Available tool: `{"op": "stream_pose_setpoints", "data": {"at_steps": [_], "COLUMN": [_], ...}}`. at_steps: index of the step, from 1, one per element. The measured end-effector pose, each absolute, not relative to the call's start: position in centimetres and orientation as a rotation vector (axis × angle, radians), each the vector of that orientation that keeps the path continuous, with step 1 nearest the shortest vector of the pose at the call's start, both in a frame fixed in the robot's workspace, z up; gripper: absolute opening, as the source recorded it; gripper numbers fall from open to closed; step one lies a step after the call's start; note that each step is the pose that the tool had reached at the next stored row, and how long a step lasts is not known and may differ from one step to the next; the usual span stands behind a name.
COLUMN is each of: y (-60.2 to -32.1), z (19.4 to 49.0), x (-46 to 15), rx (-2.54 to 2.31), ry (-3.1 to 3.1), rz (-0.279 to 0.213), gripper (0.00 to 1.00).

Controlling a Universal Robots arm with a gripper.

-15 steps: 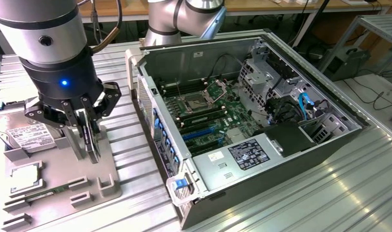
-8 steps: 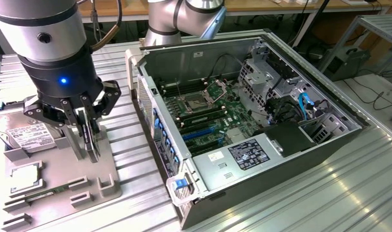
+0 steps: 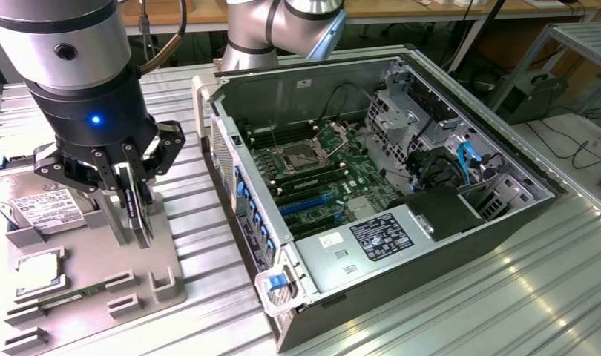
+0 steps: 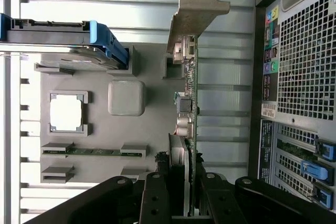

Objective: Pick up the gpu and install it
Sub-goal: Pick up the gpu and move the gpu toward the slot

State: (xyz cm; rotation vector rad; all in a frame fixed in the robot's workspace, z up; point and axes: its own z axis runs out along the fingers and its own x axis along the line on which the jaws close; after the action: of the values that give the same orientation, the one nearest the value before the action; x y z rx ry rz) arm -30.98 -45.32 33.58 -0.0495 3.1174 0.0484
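Observation:
The gpu (image 3: 130,189) stands on edge between the fingers of my gripper (image 3: 127,222), over the right side of the grey parts tray (image 3: 87,256) in the exterior view. In the wrist view the gpu (image 4: 190,106) is seen edge-on: a thin green board with its silver end bracket (image 4: 195,11) at the far end and the dark fan side facing the tray. My gripper (image 4: 181,203) is shut on the card, one black finger on each face. I cannot tell whether the card's lower edge still rests in the tray holders.
An open computer case (image 3: 498,222) lies at the exterior view's right, its motherboard (image 3: 320,174) facing up; its perforated rear panel (image 4: 307,51) is close beside the card. The tray also holds a hard drive (image 3: 38,204), a CPU (image 4: 66,113) and a RAM stick (image 4: 92,151).

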Motion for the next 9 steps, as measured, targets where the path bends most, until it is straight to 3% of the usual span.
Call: {"op": "stream_pose_setpoints", "data": {"at_steps": [9], "y": [-45.32], "z": [34.21], "x": [-30.98], "rx": [-0.049], "ry": [3.118], "rz": [0.043], "gripper": [0.28]}}
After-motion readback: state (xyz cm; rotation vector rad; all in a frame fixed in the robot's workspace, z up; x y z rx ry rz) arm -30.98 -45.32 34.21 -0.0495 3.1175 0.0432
